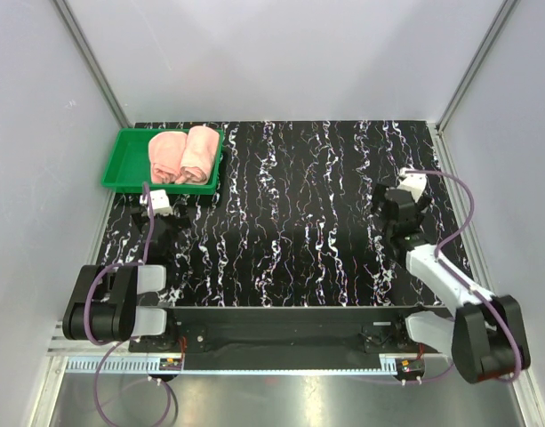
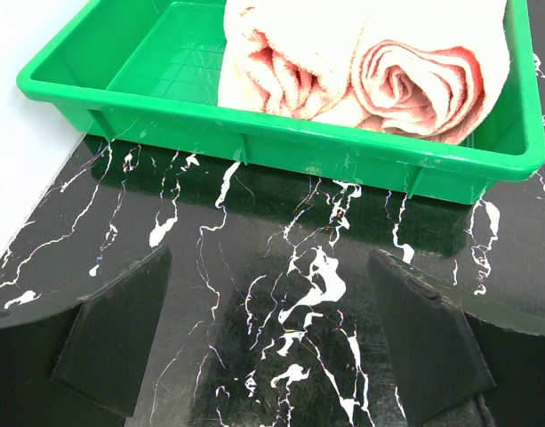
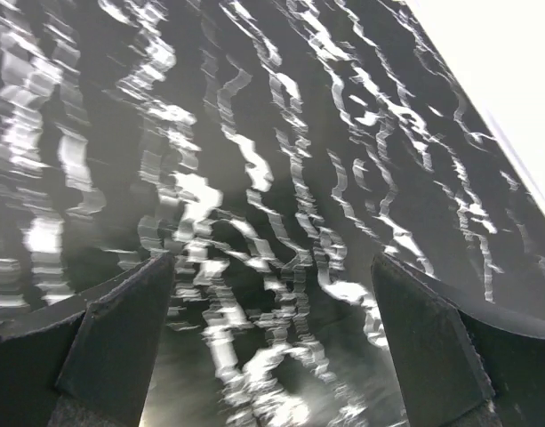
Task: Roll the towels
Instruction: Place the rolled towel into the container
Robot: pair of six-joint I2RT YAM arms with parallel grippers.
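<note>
Here two rolled towels point(image 1: 199, 153) lie in one tray point(image 1: 121, 167); left pincer point(image 2: 268, 285) and right pincer point(image 3: 272, 285) gape empty.

No legible text, brand, number or sign in any view, fine scale-like tick marks along the pale rail point(image 1: 281, 365) by the arm bases, too small to read

Left claw point(image 2: 270, 294) held wide apart, empty, over marbled desk point(image 2: 521, 240). Green tray point(image 2: 254, 133) seen just ahead; two rolled pink towels point(image 2: 414, 80) laid inside, touching.
</note>
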